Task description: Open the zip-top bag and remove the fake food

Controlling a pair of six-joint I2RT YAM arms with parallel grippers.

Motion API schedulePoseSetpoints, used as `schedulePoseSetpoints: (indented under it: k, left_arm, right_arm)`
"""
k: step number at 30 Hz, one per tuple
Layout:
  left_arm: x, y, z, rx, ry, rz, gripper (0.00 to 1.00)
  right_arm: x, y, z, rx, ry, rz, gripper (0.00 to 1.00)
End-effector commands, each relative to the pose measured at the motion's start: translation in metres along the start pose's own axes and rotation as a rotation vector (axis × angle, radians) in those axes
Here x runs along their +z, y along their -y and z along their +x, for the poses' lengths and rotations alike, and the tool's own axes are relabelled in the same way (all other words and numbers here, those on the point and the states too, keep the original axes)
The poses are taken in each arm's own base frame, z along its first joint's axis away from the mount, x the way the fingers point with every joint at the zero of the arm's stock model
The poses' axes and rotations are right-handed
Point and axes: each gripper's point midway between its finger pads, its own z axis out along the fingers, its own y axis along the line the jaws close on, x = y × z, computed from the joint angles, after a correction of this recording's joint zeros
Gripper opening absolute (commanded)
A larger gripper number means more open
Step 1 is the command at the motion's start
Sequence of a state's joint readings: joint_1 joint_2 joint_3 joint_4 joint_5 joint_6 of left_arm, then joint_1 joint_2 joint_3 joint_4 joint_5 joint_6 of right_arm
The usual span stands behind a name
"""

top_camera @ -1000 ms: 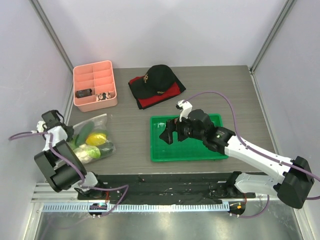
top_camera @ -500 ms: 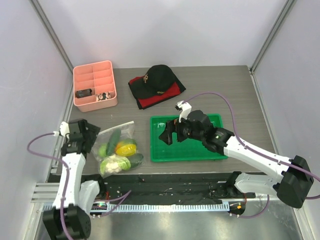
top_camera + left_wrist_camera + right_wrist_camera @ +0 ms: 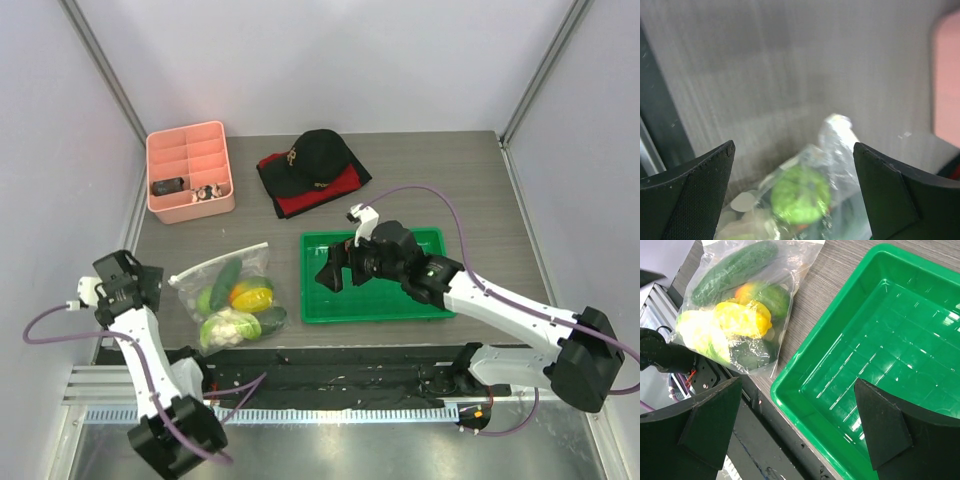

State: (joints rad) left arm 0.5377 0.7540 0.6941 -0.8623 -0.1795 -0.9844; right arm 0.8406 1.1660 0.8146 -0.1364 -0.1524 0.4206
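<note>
Fake food [image 3: 240, 298] inside zip-top bag [image 3: 256, 264] beside green tray [image 3: 380, 302]; left pincer [image 3: 794, 150] and right pincer [image 3: 798, 381] both wide open.

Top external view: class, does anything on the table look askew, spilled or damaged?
Nothing is spilled or damaged. The zip-top bag lies at a slant left of the green tray, with the fake food inside it.
</note>
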Motion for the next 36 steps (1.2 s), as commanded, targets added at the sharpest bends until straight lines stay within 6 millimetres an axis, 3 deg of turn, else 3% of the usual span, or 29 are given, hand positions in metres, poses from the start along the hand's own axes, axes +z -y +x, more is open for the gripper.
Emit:
schedulePoseSetpoints:
  k: [1,5,6,7,11,16,20,22,24,28,31,34,35,36]
  left_arm:
    - [0.020,-0.015,0.020,-0.105,-0.152,-0.025,1.00]
    - [0.035,0.008,0.025,-0.130,-0.187,0.106,1.00]
    - [0.039,0.010,0.035,-0.126,-0.219,0.139,1.00]
    - [0.042,0.018,0.030,-0.135,-0.198,0.179,1.00]
    - [0.049,0.028,0.023,-0.154,-0.154,0.243,1.00]
    - [0.065,0.024,0.026,-0.164,-0.140,0.238,0.94]
    - [0.086,0.015,0.043,-0.157,-0.209,0.199,0.69]
    - [0.088,0.020,0.046,-0.127,-0.237,0.215,0.57]
    - [0.089,0.028,0.045,-0.099,-0.255,0.249,0.38]
    - [0.068,0.054,0.028,-0.028,-0.215,0.367,0.12]
    - [0.028,0.090,0.009,0.057,-0.152,0.554,0.00]
    - [-0.018,0.127,0.003,0.137,-0.130,0.786,0.00]
    - [-0.030,0.136,0.011,0.168,-0.151,0.847,0.00]
    - [-0.039,0.141,0.015,0.188,-0.164,0.886,0.00]
  right_arm:
    - [-0.010,-0.009,-0.009,-0.019,0.053,-0.039,1.00]
    - [-0.010,-0.009,-0.006,-0.025,0.046,-0.039,1.00]
    - [-0.010,-0.009,-0.007,-0.025,0.048,-0.040,1.00]
    - [-0.009,-0.010,-0.008,-0.027,0.048,-0.043,1.00]
    - [-0.007,-0.009,-0.007,-0.026,0.046,-0.040,1.00]
    - [-0.001,-0.008,-0.003,-0.005,0.039,-0.044,1.00]
    - [0.002,-0.011,-0.004,-0.004,0.035,-0.051,1.00]
    - [0.003,-0.014,-0.006,-0.006,0.032,-0.054,1.00]
    - [0.003,-0.016,-0.012,-0.010,0.040,-0.054,1.00]
    - [0.006,-0.018,-0.014,-0.021,0.039,-0.052,1.00]
    - [0.011,-0.022,-0.021,-0.034,0.041,-0.061,1.00]
    - [0.020,-0.033,-0.032,-0.065,0.036,-0.105,1.00]
    - [0.027,-0.034,-0.030,-0.081,0.018,-0.122,1.00]
    - [0.028,-0.041,-0.043,-0.129,0.042,-0.140,1.00]
